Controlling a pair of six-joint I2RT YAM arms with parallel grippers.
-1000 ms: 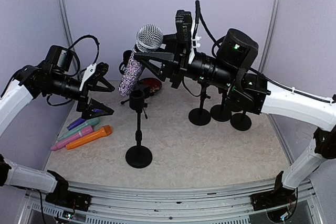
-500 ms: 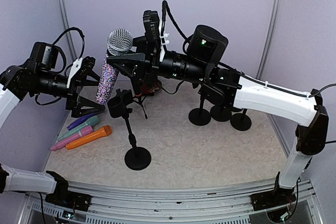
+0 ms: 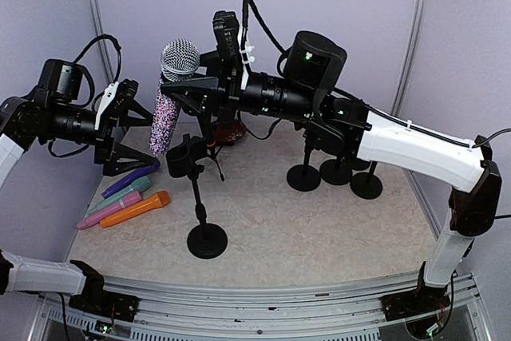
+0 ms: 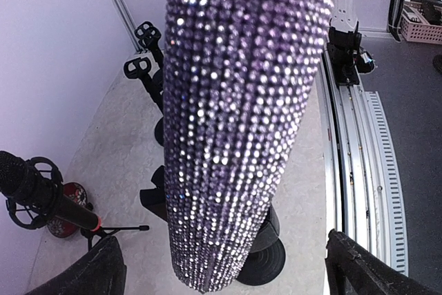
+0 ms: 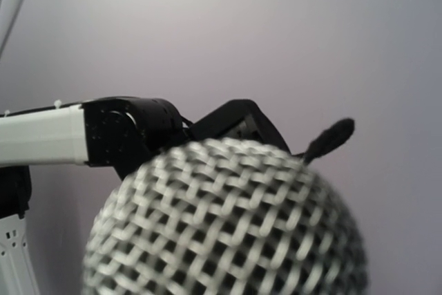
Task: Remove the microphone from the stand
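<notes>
Right arm stretches leftward across the table, wrist level — right tool clamped on the microphone just below its head. Left arm bent inward; left tool points right, fingers spread wide, clear of the handle.

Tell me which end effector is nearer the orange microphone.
Left. The left end effector hangs open above the orange microphone; the right end effector is higher, rightward, gripping the glitter microphone.

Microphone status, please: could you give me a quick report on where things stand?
Right gripper shut on sparkly microphone below its head. Left gripper open, straddling the body. Microphone out of the clip; stand leaning.
</notes>
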